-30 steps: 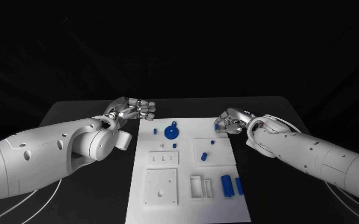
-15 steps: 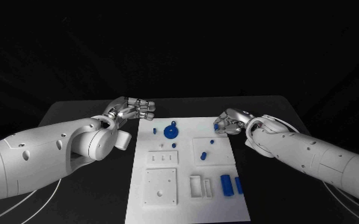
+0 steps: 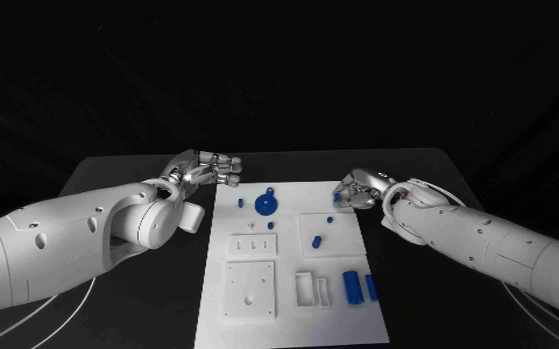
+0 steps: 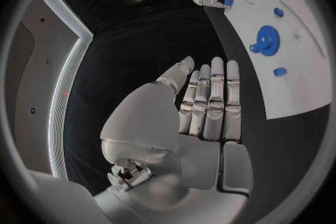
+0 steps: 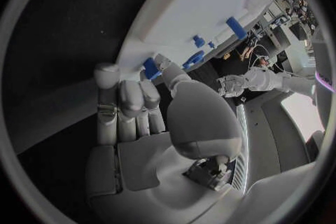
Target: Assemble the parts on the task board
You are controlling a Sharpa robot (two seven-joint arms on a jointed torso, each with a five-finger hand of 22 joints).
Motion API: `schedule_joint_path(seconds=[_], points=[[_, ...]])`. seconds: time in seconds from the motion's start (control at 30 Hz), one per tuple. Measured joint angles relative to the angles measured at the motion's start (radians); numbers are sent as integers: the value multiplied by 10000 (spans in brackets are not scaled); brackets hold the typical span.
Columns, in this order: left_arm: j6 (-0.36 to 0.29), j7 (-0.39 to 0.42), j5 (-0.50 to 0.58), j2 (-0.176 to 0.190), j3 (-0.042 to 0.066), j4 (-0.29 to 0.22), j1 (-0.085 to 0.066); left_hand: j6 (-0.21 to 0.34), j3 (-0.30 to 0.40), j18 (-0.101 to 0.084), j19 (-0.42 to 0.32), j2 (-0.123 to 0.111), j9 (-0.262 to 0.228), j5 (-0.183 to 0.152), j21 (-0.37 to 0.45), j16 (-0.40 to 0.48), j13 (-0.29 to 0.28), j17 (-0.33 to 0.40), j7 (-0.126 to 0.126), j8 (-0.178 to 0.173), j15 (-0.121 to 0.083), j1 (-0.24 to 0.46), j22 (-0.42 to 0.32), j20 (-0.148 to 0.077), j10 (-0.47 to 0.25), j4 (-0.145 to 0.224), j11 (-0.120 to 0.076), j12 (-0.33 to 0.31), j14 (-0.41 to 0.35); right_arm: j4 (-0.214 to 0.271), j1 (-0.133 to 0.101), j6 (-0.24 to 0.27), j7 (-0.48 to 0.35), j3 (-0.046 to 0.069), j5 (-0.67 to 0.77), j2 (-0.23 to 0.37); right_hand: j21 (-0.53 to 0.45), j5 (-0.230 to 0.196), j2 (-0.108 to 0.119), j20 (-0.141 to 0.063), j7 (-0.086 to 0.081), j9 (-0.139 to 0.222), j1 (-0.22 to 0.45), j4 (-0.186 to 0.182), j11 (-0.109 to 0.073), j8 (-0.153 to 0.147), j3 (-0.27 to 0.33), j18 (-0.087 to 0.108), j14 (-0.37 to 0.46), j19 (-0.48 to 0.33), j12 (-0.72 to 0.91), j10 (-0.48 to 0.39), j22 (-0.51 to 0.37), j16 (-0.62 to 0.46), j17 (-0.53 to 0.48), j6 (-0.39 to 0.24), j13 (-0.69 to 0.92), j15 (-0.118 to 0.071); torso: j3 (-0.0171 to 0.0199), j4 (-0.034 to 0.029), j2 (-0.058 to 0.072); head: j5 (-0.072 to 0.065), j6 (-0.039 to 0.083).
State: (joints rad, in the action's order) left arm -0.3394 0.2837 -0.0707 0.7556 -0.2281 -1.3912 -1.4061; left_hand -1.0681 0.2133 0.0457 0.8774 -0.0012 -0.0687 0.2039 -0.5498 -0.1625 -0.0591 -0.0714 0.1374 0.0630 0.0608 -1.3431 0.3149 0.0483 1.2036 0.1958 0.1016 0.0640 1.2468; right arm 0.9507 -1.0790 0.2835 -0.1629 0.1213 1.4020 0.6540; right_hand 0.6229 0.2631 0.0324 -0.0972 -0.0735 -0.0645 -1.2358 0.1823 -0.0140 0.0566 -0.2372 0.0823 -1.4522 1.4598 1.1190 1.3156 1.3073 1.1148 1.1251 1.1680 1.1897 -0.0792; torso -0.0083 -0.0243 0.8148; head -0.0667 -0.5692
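parts [image 3: 266,203] on task board [image 3: 292,317], robot hands flanking its far end

board near edge: cut off by the bottom of the head view — the board [image 3: 292,317] runs out of frame at 6 o'clock.
board in left wrist view: only a slice shows; its far side is lost at the circle's rim.
part in right hand: a small blue part [image 5: 151,68] sits at the fingertips of the right hand [image 5: 140,117], half covered by them — shape too hidden to tell.
same part, head view: a blue speck at the right hand's 9 o'clock, too small to make out.
arms: both cut off at the head view's side edges.
small parts by the gear [image 3: 266,202]: too small to tell their form.
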Motion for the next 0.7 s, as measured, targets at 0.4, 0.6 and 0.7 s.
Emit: schedule_joint_path(seconds=[0.4,0.6,0.7], points=[[0,-41,-37,3,3,-6,0,-53,-29,0,0,0,0,0,-56,0,0,0,-53,0,27,0,-10,0,78,-29,-77,0,35,149,1,298,0,0,-35,49,83,-502,-132,-124,34,-3,27,54,-184,13,-602,-141,-13,10,-1,101,0,2,72,327,54,-115,-1,3,-7,28,6],[21,-120,-131,3,0,-16,0,-141,-123,0,98,53,0,-64,-173,-159,0,-42,-141,0,-86,53,38,-98,325,-123,-190,0,233,465,1,448,75,0,-41,163,82,-502,-133,-144,35,-3,26,80,-183,16,-627,-141,-15,32,-1,101,0,6,106,327,58,-117,6,18,-13,51,13],[41,-236,-247,0,0,-32,0,-328,-224,0,263,105,-11,-157,-250,-370,0,-108,-217,0,-182,105,62,-212,584,-279,-296,0,436,802,-37,517,219,6,-19,278,82,-520,-133,-157,35,-3,26,96,-183,18,-643,-141,-40,53,-1,101,0,40,118,327,70,-143,6,27,-23,80,29]])
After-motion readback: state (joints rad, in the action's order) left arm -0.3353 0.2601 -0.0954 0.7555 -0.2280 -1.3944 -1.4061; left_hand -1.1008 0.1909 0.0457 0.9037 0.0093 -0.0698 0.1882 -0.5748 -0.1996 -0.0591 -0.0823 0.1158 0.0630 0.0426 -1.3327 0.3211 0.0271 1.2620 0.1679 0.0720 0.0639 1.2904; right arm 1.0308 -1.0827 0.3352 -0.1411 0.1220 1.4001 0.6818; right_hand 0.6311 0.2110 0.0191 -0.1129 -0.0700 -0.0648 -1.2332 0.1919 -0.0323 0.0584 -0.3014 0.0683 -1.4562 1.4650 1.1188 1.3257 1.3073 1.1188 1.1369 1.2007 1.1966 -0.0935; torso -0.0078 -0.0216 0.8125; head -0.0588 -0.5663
